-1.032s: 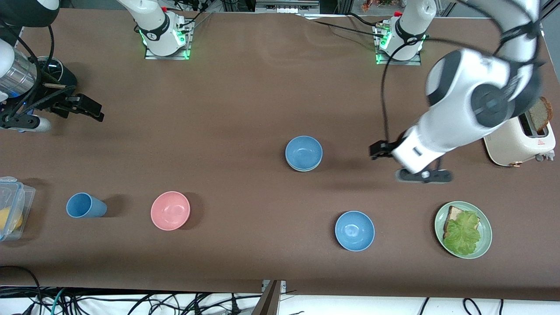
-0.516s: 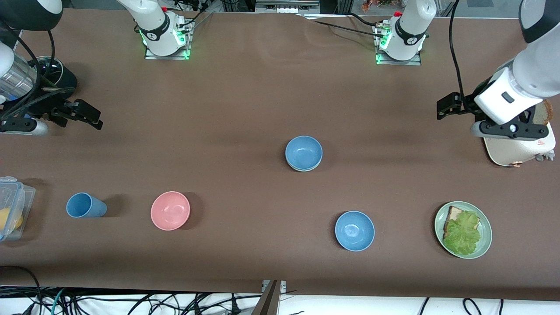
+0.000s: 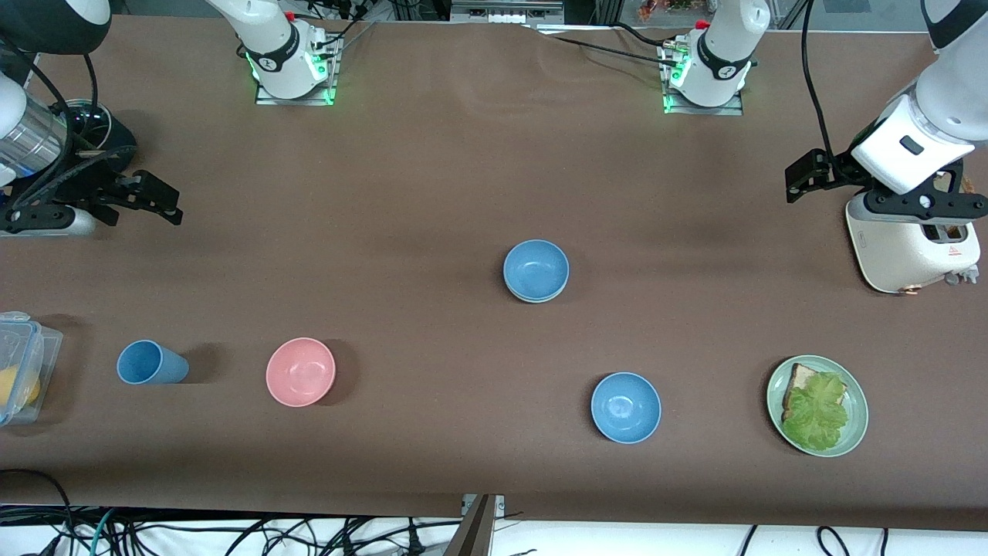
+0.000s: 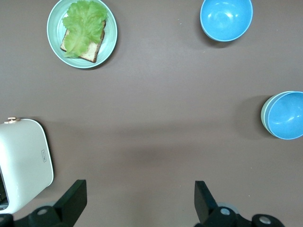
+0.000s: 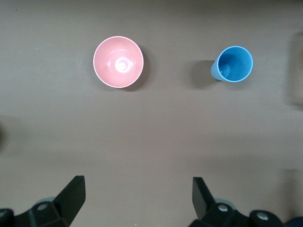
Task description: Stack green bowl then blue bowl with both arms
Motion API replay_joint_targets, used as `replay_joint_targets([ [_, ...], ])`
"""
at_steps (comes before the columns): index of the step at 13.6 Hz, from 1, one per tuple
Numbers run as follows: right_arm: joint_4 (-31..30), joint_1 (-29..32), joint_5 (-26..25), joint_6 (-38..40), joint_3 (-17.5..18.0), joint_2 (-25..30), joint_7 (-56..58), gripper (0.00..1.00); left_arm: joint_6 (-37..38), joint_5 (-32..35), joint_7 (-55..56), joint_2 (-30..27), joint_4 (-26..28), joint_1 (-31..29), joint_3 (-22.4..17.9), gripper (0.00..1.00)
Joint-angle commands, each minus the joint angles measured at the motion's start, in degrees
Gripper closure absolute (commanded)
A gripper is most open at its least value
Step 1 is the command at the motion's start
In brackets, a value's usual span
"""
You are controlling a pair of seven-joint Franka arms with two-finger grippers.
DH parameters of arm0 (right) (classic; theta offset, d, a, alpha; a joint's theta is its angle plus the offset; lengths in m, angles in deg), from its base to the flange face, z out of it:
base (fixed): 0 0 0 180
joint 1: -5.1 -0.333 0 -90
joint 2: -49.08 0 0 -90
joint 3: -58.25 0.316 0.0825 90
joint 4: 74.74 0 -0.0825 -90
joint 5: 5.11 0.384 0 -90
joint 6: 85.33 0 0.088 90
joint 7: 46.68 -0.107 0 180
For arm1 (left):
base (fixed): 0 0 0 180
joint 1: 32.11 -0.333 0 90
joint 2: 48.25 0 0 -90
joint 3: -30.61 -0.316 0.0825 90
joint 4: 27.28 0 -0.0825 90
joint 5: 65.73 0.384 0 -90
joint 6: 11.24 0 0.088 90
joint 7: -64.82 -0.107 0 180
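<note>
Blue bowl sits nested in the green bowl; my left gripper near the toaster and right gripper hang spread, empty.

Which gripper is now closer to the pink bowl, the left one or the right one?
Right. The right gripper is open at the pink bowl's end of the table; the left gripper is open beside the toaster, at the other end.
</note>
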Motion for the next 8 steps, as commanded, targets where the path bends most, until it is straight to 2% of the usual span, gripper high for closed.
replay_joint_targets([
  [1, -0.22, 0.53, 0.19, 0.61, 0.39, 0.80, 1.56, 0.00, -1.49, -1.13, 0.69, -2.67, 2.98, -0.64, -0.52, 0.00],
  [8, 0.84, 0.27, 0.02, 1.83, 0.65, 0.62, 1.04, 0.00, -1.40, -1.04, 0.17, -2.67, 2.63, -0.91, -0.88, 0.00],
])
